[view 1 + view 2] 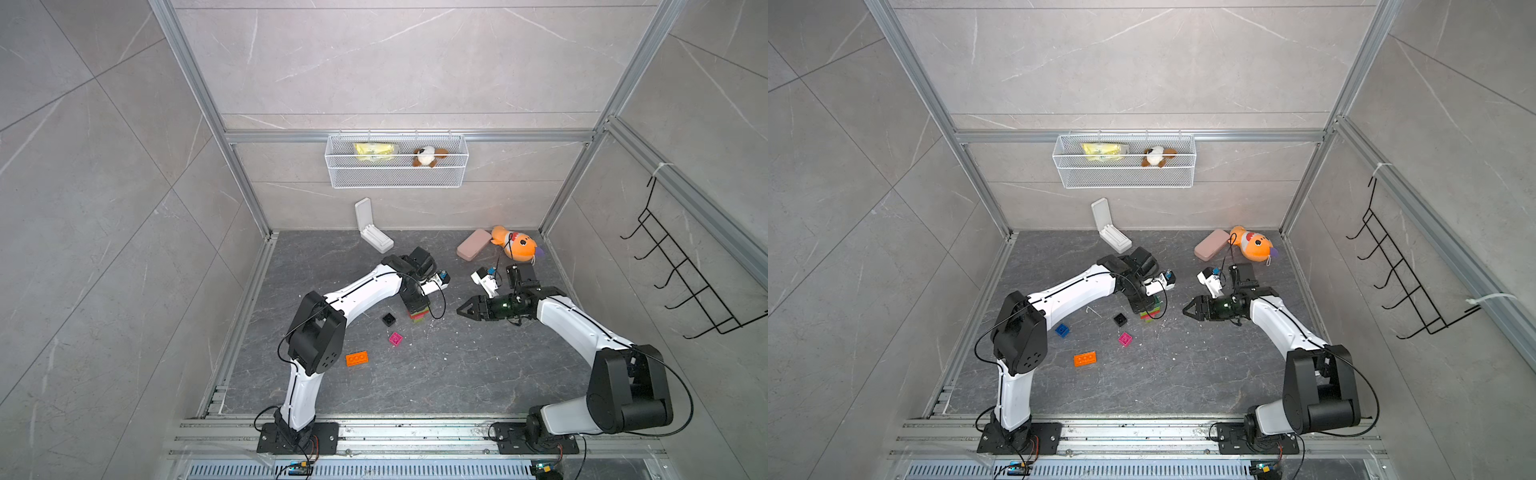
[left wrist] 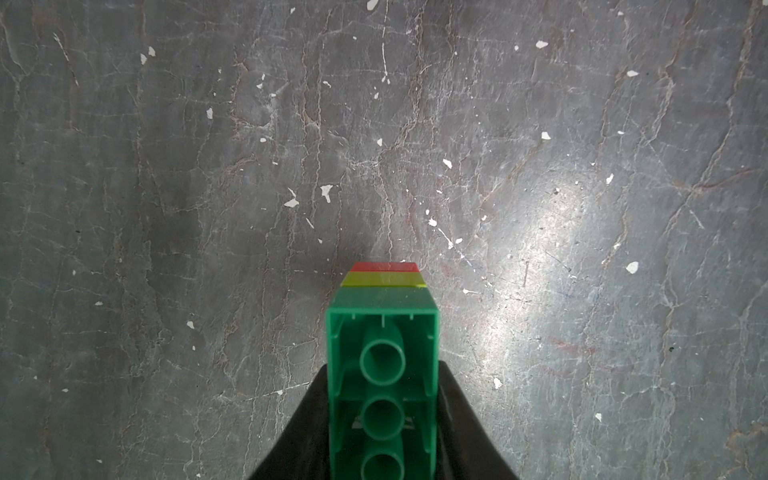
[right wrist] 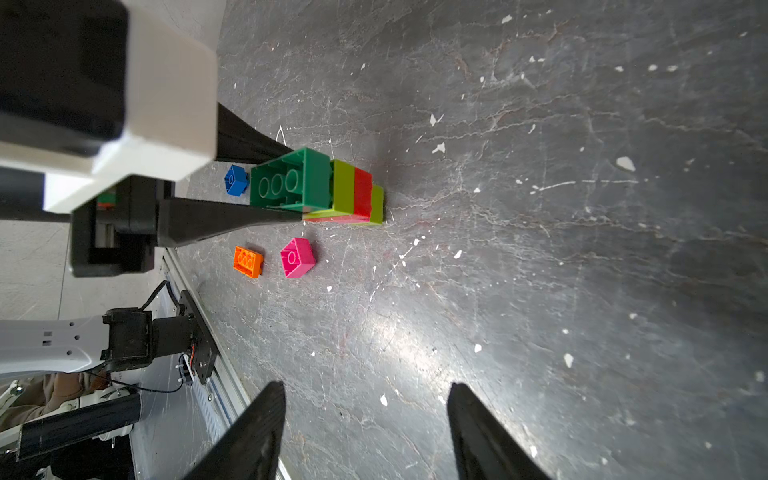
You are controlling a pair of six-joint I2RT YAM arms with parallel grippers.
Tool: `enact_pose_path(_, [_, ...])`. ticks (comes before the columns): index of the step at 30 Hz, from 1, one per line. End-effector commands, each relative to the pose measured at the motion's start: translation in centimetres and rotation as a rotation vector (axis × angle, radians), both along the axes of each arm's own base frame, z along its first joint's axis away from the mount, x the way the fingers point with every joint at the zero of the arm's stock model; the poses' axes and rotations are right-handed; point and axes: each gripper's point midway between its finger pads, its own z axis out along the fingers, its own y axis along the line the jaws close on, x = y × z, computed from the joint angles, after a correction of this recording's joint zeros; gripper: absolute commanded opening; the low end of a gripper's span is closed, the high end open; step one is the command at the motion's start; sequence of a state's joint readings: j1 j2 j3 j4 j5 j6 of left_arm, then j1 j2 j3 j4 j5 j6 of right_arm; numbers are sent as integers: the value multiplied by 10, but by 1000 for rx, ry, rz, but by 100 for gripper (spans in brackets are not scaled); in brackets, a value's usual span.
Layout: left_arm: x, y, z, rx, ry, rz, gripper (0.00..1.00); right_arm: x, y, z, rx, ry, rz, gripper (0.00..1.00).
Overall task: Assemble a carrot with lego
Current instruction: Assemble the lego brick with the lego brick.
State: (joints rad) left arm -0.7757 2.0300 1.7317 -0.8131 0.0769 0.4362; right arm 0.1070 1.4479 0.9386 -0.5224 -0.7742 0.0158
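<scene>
Gripping the carrot (image 3: 332,189) by its top green brick (image 2: 382,374), the left end effector (image 3: 296,183) is clamped on that brick from both sides. Carrot stands upright mid-desk (image 1: 436,374), lime and red layers under the green, bottom on the desk. Right end effector (image 1: 462,310) hovers near it on the robot's right, fingers apart, nothing between them. Loose near the carrot: black brick (image 1: 389,319), pink brick (image 1: 395,339), orange brick (image 1: 357,358), blue brick (image 1: 1062,330). White case (image 1: 372,232), pink case (image 1: 473,244) and fish toy (image 1: 515,245) sit at the back.
</scene>
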Motion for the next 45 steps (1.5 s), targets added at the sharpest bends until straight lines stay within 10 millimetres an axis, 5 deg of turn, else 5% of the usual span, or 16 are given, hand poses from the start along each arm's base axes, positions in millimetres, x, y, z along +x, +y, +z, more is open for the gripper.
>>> enact_pose_path(1, [-4, 1, 2, 22, 18, 19, 25, 2, 0, -2, -6, 7, -2, 65])
enact_pose_path(16, [-5, 7, -5, 64, 35, 49, 27, 1, -1, -3, -7, 7, -4, 65])
enact_pose_path(27, [-6, 0, -30, 40, 54, 43, 27, 0, -1, -4, -9, 11, -2, 65])
enact_pose_path(45, [-36, 29, -94, 135, 181, 91, 28, -1, -2, -5, -17, 10, -5, 65])
